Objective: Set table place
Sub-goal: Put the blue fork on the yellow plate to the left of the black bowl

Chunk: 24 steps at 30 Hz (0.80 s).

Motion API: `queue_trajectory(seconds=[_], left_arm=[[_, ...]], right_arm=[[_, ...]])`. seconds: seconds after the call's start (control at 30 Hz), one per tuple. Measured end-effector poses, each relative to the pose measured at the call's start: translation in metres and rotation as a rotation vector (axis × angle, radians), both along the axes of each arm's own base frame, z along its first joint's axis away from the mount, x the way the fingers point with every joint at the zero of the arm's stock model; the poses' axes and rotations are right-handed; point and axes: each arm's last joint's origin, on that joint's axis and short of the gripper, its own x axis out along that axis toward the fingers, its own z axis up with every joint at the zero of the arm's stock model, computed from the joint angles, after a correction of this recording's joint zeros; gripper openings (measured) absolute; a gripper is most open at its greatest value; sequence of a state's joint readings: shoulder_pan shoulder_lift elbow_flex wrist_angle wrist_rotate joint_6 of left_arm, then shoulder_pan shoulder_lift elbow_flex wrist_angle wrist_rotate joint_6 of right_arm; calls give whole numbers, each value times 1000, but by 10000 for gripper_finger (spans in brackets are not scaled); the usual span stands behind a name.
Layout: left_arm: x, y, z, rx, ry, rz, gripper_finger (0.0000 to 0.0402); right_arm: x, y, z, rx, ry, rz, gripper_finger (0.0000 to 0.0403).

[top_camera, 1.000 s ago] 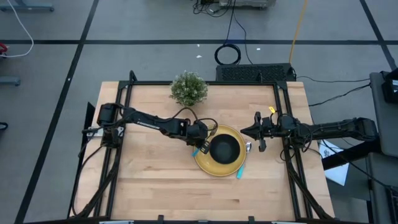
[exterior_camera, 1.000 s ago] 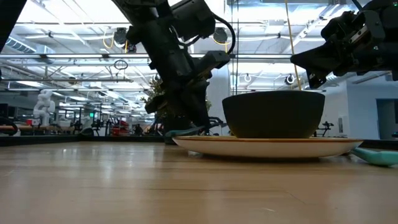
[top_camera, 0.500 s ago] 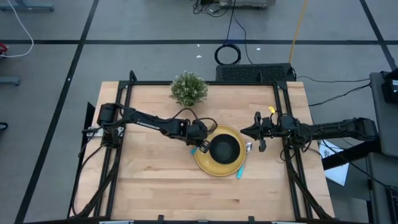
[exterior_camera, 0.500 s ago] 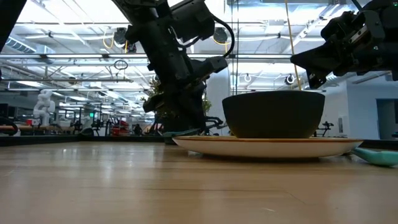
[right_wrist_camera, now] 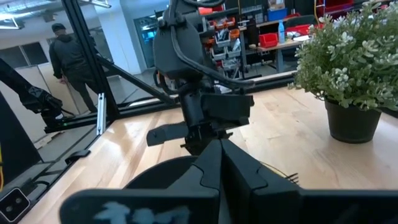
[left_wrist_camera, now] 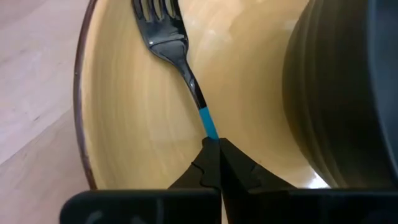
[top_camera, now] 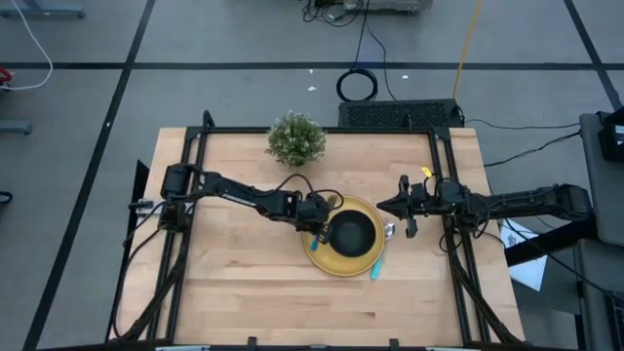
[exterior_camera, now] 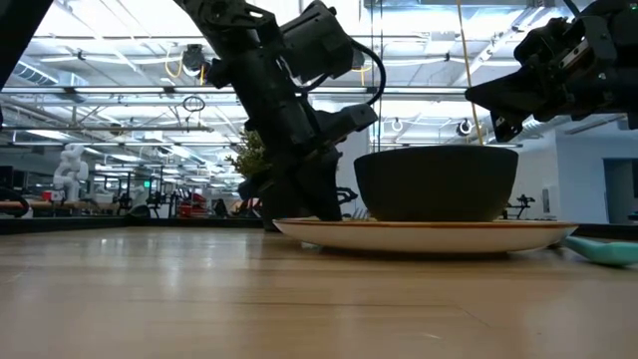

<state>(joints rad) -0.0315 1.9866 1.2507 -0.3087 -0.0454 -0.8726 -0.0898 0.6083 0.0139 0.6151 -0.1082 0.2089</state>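
A round yellow plate (top_camera: 341,261) lies on the light-wood table (top_camera: 244,283) with a black bowl (top_camera: 353,234) standing on it. My left gripper (top_camera: 319,226) points down over the plate's left rim and is shut on a fork (left_wrist_camera: 177,53) with a light-blue handle. A spoon (top_camera: 378,265) with a light-blue handle lies against the plate's right edge. My right gripper (top_camera: 382,207) hangs shut and empty in the air to the right of the bowl, and also shows in the low view (exterior_camera: 478,100). My left gripper pinches the fork's light-blue handle (left_wrist_camera: 208,124) between its two fingers, close behind the dark neck. The fingers come from above, pointing down. The fork lies along the plate's inner left side, tines (left_wrist_camera: 155,12) pointing away from the fingers; the handle's free end is hidden behind them.
A small bushy green potted plant (top_camera: 295,138) stands at the table's far edge. The black frame rails (top_camera: 453,253) run along both table sides. Bare wood lies near and left of the plate. A person (right_wrist_camera: 65,59) stands in the room beyond the table.
My left gripper has moved down a little, lowering the fork over the plate's left rim. The right arm has kept still.
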Motion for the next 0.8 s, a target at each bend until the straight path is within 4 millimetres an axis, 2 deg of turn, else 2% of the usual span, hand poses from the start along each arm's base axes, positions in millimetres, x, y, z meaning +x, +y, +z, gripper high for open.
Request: queue_trajectory(seconds=[0.37, 0.5, 0.8], left_arm=[[2, -2, 0, 6, -26, -52, 5], [2, -4, 0, 13, -25, -70, 40], [0, -5, 3, 7, -25, -74, 147]], right_arm=[[0, 0, 0, 15, -1, 1, 0], [0, 0, 0, 16, -1, 1, 0], [0, 0, 0, 23, 0, 2, 0]])
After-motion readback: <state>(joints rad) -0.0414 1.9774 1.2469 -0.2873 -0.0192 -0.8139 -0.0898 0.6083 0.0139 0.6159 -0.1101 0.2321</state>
